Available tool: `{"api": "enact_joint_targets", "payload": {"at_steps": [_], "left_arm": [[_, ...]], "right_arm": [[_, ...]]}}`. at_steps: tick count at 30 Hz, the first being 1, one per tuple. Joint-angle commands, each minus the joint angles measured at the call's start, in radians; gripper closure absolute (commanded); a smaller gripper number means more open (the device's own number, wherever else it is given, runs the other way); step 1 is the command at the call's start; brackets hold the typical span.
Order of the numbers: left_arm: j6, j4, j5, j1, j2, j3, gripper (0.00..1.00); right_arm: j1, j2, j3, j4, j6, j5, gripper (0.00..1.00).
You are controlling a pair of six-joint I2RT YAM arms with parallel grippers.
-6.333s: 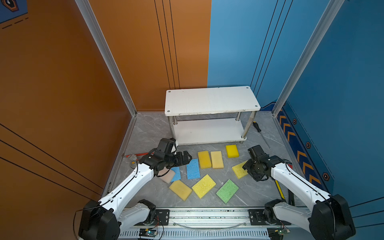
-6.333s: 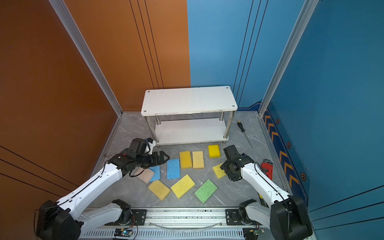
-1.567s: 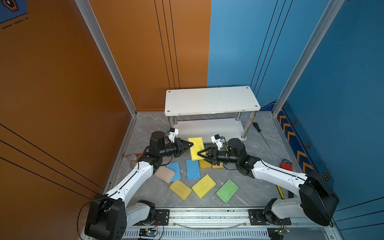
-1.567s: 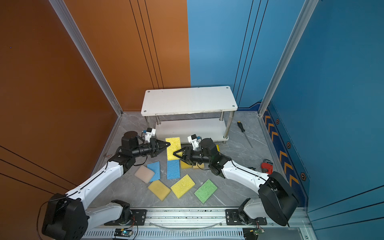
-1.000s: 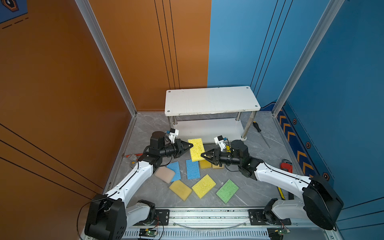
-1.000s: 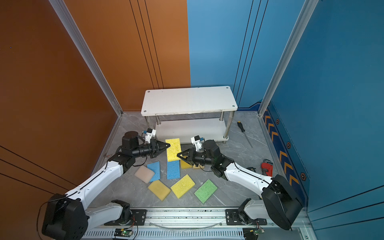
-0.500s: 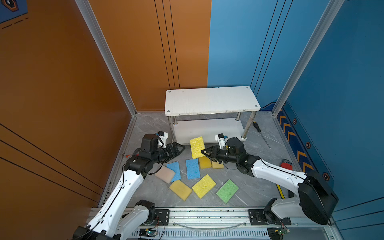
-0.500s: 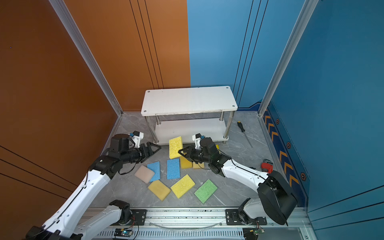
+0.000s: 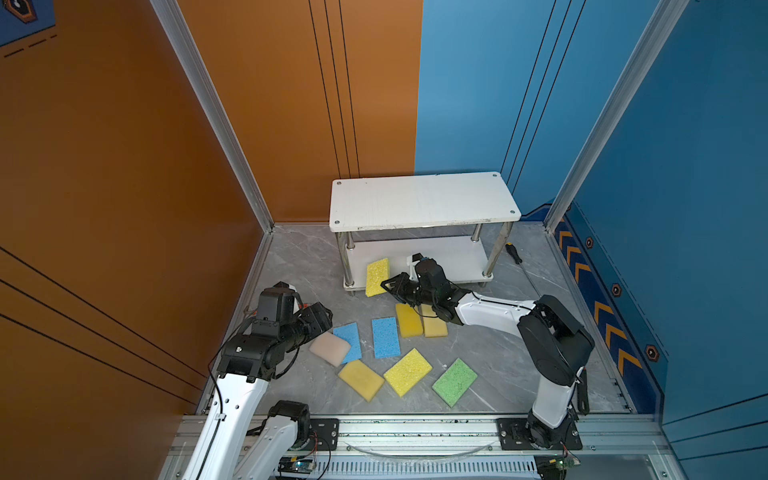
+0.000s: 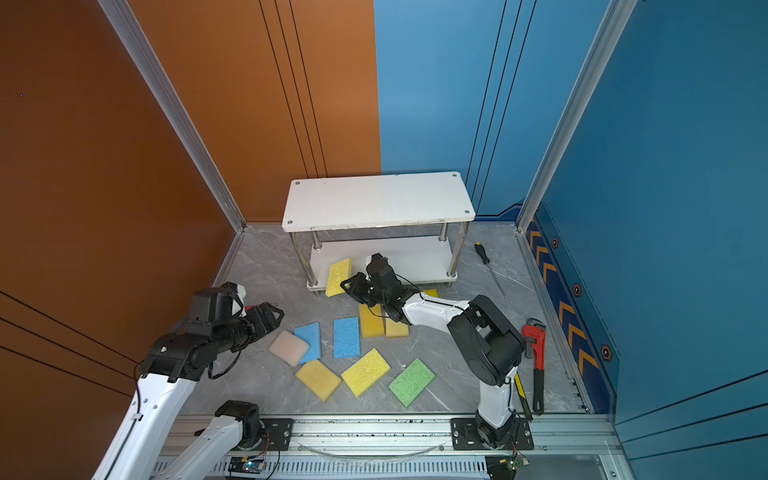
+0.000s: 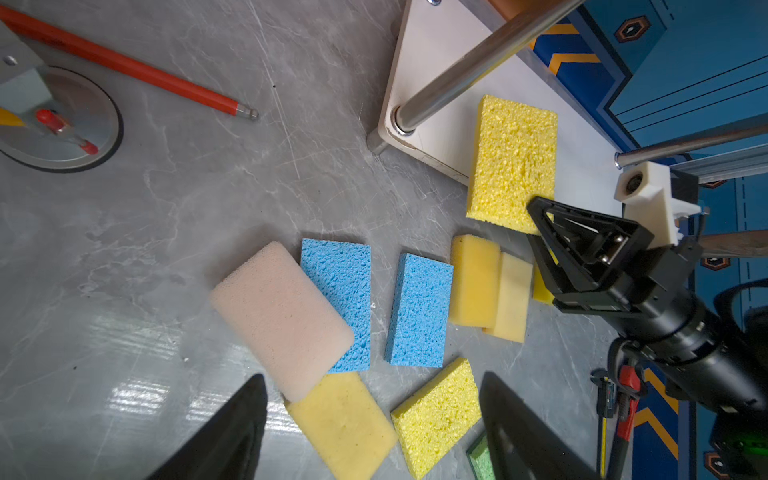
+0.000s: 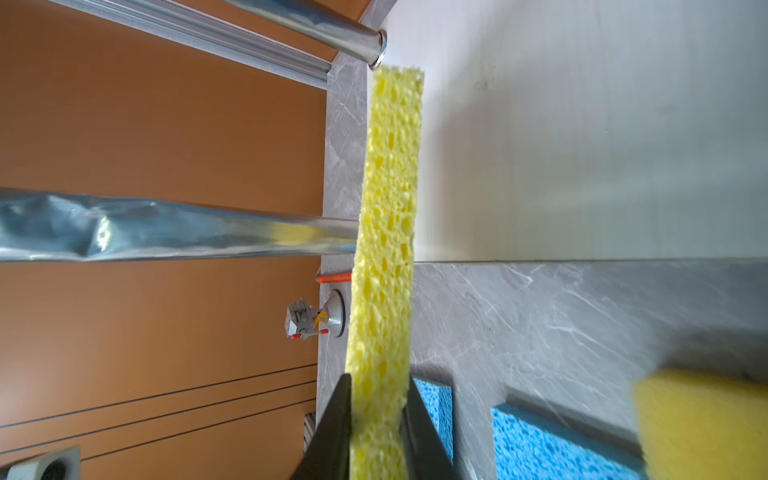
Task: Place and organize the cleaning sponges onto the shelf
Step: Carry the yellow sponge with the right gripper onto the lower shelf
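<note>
The white two-tier shelf (image 9: 424,199) stands at the back. My right gripper (image 9: 388,286) is shut on one end of a yellow sponge (image 9: 377,276), seen edge-on in the right wrist view (image 12: 386,232). The sponge's far end reaches over the front edge of the lower board (image 9: 449,257), by the front-left post. My left gripper (image 9: 326,319) is open and empty, hanging over the floor beside the whitish-pink sponge (image 11: 282,316). Two blue sponges (image 9: 385,336), a green one (image 9: 455,381), a tan one (image 9: 434,326) and several yellow ones (image 9: 408,371) lie flat on the floor.
A screwdriver (image 9: 513,253) lies right of the shelf. A red pipe wrench (image 10: 536,353) rests by the right arm's base. A red rod (image 11: 124,66) and a round metal tool (image 11: 58,120) lie by the left wall. A metal rail (image 9: 415,432) runs along the front.
My left gripper opened, let go of the yellow sponge and drew back to the left. My right gripper kept the sponge and carried it toward the shelf's lower board.
</note>
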Motion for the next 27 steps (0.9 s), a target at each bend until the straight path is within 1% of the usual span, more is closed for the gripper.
{"api": "enact_joint_targets", "payload": {"at_steps": [1, 11, 22, 24, 27], "left_arm": [[0.023, -0.05, -0.013, 0.015, -0.019, 0.008, 0.19], [0.023, -0.064, 0.025, 0.033, -0.041, -0.018, 0.19], [0.035, -0.064, 0.019, 0.029, -0.036, -0.016, 0.19], [0.036, -0.064, 0.016, 0.03, -0.037, -0.018, 0.19], [0.036, -0.064, 0.015, 0.028, -0.036, -0.018, 0.18]], "right_arm": [[0.006, 0.062, 0.069, 0.036, 0.016, 0.043, 0.8], [-0.014, 0.22, 0.209, 0.024, 0.035, 0.032, 0.79], [-0.013, 0.279, 0.286, -0.017, 0.04, 0.065, 0.78], [-0.012, 0.289, 0.3, -0.018, 0.043, 0.055, 0.74], [-0.01, 0.291, 0.303, -0.02, 0.044, 0.051, 0.61]]}}
